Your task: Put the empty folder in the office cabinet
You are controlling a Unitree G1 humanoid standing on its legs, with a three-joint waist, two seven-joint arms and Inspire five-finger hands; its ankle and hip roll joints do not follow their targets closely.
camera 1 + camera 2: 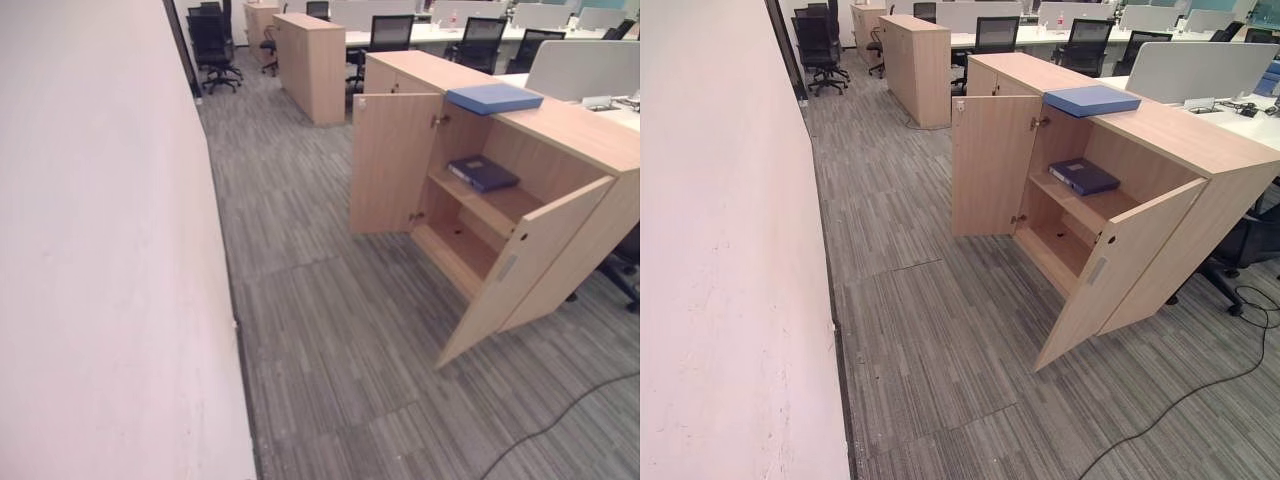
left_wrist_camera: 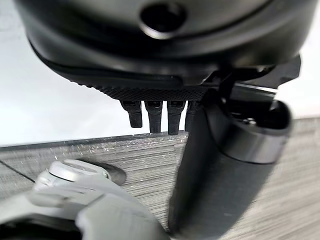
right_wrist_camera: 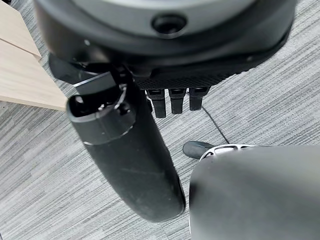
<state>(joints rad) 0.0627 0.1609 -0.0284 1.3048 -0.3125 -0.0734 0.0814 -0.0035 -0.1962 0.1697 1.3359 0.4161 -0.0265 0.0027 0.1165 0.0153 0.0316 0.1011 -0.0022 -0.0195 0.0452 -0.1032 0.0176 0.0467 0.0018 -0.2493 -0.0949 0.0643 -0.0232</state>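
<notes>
A light-wood office cabinet [image 1: 560, 125] stands at the right with both doors swung open. A light blue folder [image 1: 493, 98] lies flat on its top, near the front edge. A dark blue folder [image 1: 483, 173] lies flat on the upper shelf inside; the lower shelf [image 1: 1070, 240] looks bare. My left hand [image 2: 150, 92] hangs over the grey carpet beside a white wall, fingers straight, holding nothing. My right hand [image 3: 172, 80] also hangs over the carpet, fingers relaxed and empty, with a wooden panel [image 3: 20, 75] off to one side.
A long white wall [image 1: 100, 250] runs along the left. The cabinet's left door [image 1: 395, 165] and right door [image 1: 525, 270] jut out over the carpet. A second wooden cabinet [image 1: 312, 65], black office chairs [image 1: 212, 40] and white desks [image 1: 1200, 75] stand further back.
</notes>
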